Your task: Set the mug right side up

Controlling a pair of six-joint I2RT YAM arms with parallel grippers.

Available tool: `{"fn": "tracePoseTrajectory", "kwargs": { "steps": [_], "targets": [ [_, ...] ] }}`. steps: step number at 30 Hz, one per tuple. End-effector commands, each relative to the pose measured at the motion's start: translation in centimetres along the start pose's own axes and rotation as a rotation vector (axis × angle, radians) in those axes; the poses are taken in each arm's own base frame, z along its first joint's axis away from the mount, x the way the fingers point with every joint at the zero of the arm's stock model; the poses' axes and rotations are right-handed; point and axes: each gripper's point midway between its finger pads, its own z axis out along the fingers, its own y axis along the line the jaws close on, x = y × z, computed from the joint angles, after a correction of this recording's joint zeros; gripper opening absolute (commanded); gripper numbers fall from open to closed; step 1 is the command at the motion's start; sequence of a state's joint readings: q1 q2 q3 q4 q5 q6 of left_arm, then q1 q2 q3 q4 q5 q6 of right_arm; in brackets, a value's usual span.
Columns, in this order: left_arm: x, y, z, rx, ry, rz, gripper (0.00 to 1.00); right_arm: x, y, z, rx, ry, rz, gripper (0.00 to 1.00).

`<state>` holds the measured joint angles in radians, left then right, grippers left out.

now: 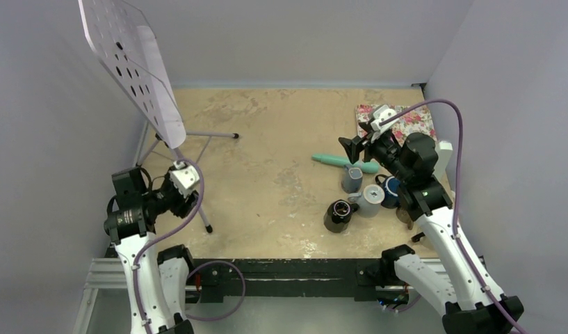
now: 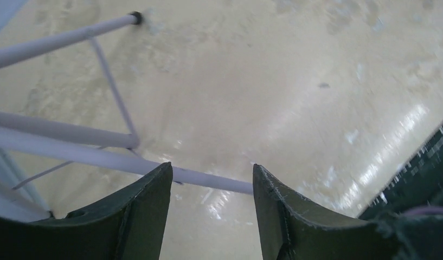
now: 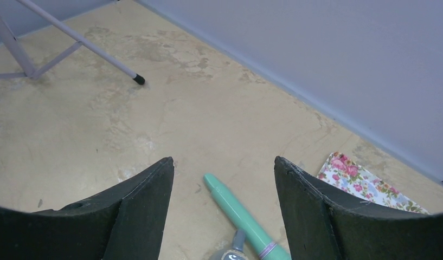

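Well, mugs (image 1: 370, 200) near tabletop's (image 1: 267, 139) right edge, one possibly inverted; broad room leftward.

Robot lab test cell: plain grey walls (image 1: 302, 35), scuffed tabletop (image 1: 267, 153), perforated board (image 1: 128, 62) on tripod (image 1: 204, 134)

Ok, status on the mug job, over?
Left pincer open, empty, by stand leg. Right pincer open, empty, over teal tool. Mugs ungripped; teal tool lies close behind them.
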<state>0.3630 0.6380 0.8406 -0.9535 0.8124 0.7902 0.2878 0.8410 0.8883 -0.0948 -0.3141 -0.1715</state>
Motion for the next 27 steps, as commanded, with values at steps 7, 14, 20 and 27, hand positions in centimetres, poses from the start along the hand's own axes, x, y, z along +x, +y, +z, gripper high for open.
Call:
{"fn": "tracePoseTrajectory", "kwargs": {
  "steps": [7,14,20,27],
  "targets": [
    [6.2,-6.8,-0.9,0.37,0.259,0.448,0.6,-0.8,0.3,-0.5,-0.008,-0.052,-0.047,0.71],
    [2.9,-8.1,4.4,0.409,0.248,0.553,0.56,0.2,-0.5,-0.4,0.034,-0.02,-0.054,0.71],
    [-5.1,-10.6,10.1,0.369,0.006,0.484,0.55,3.8,-1.7,1.5,0.069,0.151,-0.006,0.74],
    [-8.0,-15.9,13.5,0.444,-0.196,0.34,0.54,11.4,-4.3,2.9,0.217,0.555,0.128,0.72]
  ]
}}
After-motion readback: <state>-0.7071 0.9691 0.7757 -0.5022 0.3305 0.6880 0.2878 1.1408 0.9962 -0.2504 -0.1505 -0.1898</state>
